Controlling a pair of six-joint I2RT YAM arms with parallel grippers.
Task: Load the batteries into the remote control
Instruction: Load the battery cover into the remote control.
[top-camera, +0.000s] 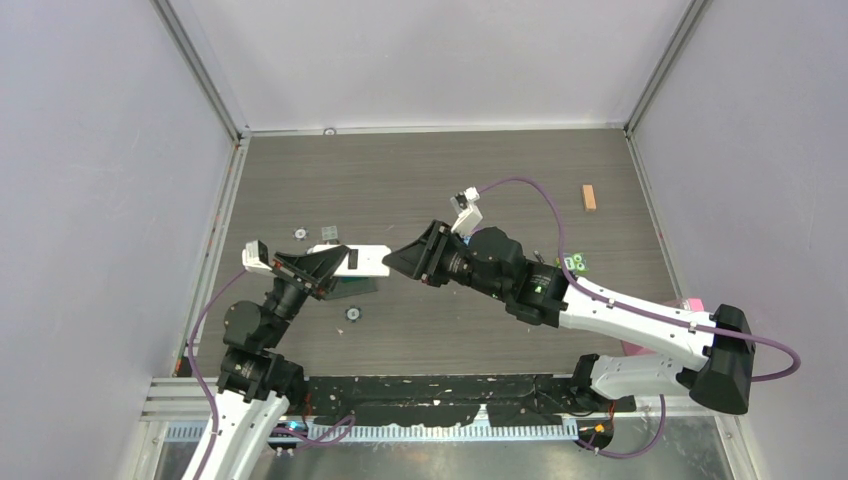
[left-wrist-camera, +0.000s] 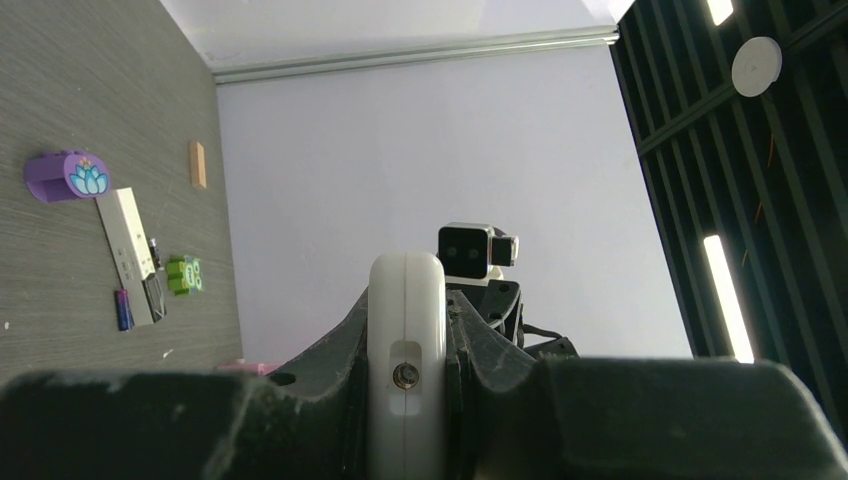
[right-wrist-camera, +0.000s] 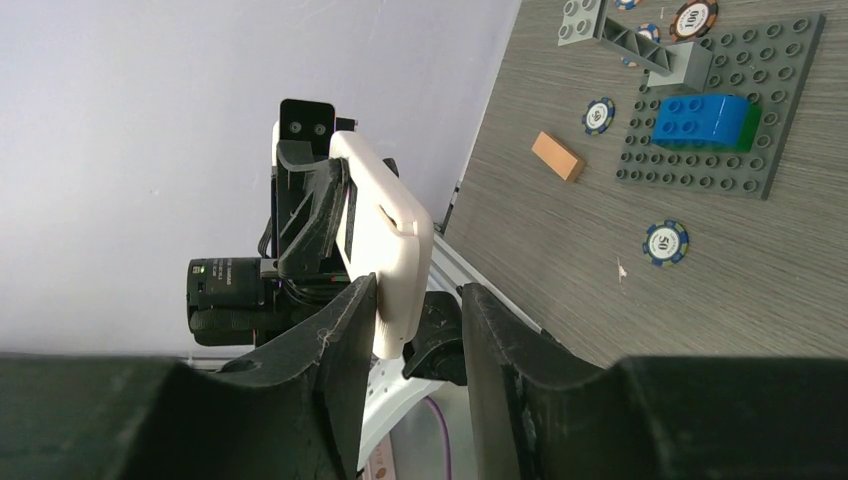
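My left gripper (top-camera: 335, 263) is shut on the white remote control (top-camera: 368, 259) and holds it level above the table. In the left wrist view the remote (left-wrist-camera: 407, 320) shows end-on, pinched between the left gripper's (left-wrist-camera: 407, 300) jaws. My right gripper (top-camera: 397, 258) meets its free end. In the right wrist view the right gripper (right-wrist-camera: 415, 300) is open. The remote's tip (right-wrist-camera: 385, 240) rests against one finger, with a gap to the other. A blue-purple battery (left-wrist-camera: 122, 310) lies on the table beside a flat white strip (left-wrist-camera: 125, 245). The right arm hides the batteries in the top view.
A grey baseplate (right-wrist-camera: 790, 70) carries a blue brick (right-wrist-camera: 700, 118), with poker chips (right-wrist-camera: 665, 242) around it and an orange block (right-wrist-camera: 556, 156) nearby. Another orange block (top-camera: 589, 197) lies far right. A purple lotus piece (left-wrist-camera: 68, 176) and a green piece (left-wrist-camera: 185, 274) sit near the strip.
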